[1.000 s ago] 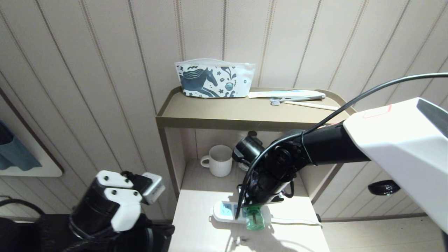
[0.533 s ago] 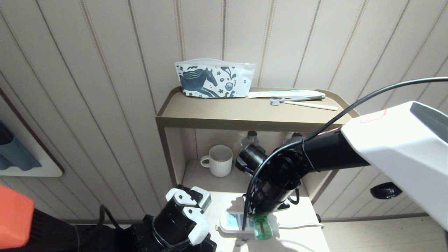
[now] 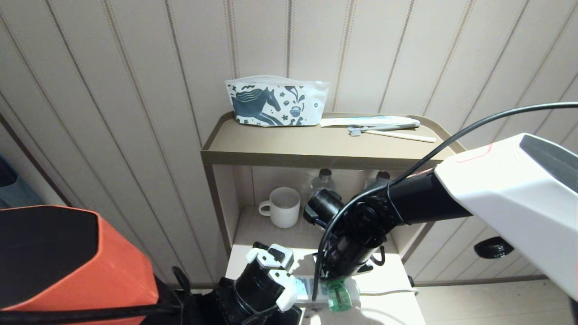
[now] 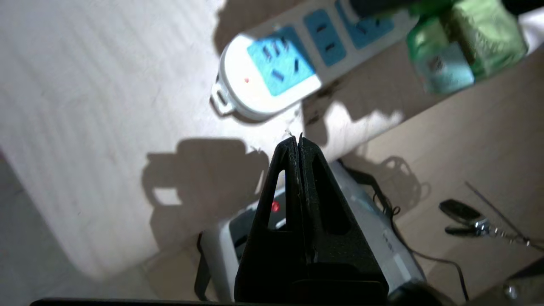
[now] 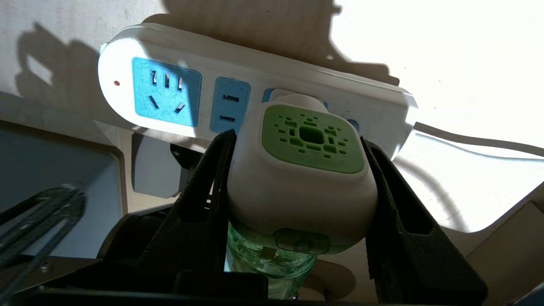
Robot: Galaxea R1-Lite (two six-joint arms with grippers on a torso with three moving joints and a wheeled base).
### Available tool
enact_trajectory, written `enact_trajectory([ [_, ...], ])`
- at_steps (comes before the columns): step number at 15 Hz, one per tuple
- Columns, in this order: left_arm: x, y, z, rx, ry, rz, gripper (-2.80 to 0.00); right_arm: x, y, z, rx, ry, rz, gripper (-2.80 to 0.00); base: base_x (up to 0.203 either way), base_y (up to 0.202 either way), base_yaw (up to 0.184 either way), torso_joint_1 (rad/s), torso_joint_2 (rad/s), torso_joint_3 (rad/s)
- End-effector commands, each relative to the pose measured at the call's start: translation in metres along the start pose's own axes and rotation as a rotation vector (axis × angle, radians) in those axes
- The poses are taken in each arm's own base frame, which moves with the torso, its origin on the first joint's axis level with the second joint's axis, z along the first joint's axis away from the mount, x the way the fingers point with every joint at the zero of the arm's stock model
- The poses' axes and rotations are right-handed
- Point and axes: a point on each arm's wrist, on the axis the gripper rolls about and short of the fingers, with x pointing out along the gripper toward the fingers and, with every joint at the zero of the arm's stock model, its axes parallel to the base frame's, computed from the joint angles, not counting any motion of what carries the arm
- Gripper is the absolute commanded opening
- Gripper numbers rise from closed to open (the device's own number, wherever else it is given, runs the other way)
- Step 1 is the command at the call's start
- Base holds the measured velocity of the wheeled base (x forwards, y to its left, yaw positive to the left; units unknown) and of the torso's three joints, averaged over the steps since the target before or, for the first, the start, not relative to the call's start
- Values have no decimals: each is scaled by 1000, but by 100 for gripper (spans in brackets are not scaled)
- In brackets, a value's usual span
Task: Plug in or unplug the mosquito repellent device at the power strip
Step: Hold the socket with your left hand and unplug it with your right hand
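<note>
On the top shelf we see a horse-print pouch at far left and a toothbrush to its right; below, a white mug stands left of two clear bottles.

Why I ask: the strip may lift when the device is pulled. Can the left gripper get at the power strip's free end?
Probably yes. The left gripper, fingers shut, hovers just off the power strip, whose end socket is uncovered. The right gripper clamps the mosquito repellent device at the other end.

Strip: left end hidden behind left arm. Repellent bottle blurred, upper part cut off. Plug pins unseen in the right wrist view.
</note>
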Motion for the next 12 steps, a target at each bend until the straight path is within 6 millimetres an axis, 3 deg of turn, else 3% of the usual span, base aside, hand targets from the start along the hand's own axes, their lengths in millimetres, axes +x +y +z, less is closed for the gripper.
enact_trajectory([
  [1,16,1,-8,-17,-4,-4,-280,2,-1,0,2,9,-4,-280,0,0,0,0,0,0],
  [12,47,-9,-17,-16,26,-12,-280,6,-4,0,0,21,-12,-280,0,0,0,0,0,0],
])
